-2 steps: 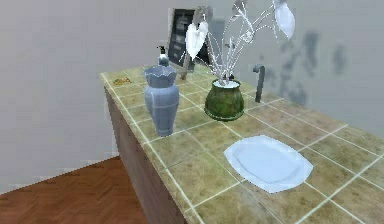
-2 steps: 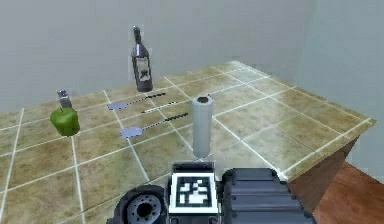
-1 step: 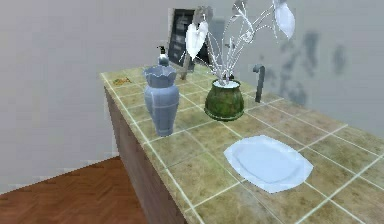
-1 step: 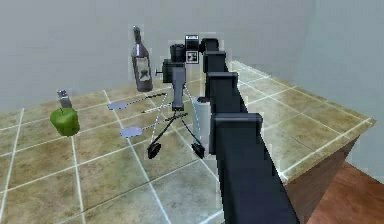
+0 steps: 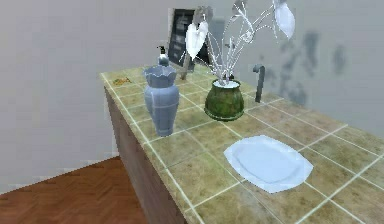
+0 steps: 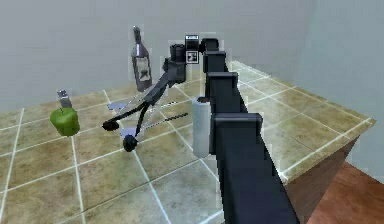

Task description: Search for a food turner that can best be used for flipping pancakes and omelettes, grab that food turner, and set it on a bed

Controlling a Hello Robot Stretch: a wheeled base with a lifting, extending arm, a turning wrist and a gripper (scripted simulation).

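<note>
In the arm side view the dark arm [image 6: 235, 130] rises from the bottom edge across a tiled countertop [image 6: 90, 185]. At its far end stand two white marker squares [image 6: 190, 50]. Left of them the gripper [image 6: 122, 130] reaches down toward the tiles. A thin dark utensil-like thing [image 6: 172, 118] lies on the counter just right of the fingers [image 6: 140, 105]. I cannot tell whether the gripper holds anything.
A green round thing [image 6: 65, 121], a grey bottle [image 6: 140, 58] and a white cylinder [image 6: 203, 125] stand on this counter. The forward view has a tiled counter [image 5: 190, 170] with a blue-grey vase [image 5: 161, 95], a green pot plant [image 5: 225, 98], a white plate [image 5: 268, 162] and wood floor [image 5: 80, 195].
</note>
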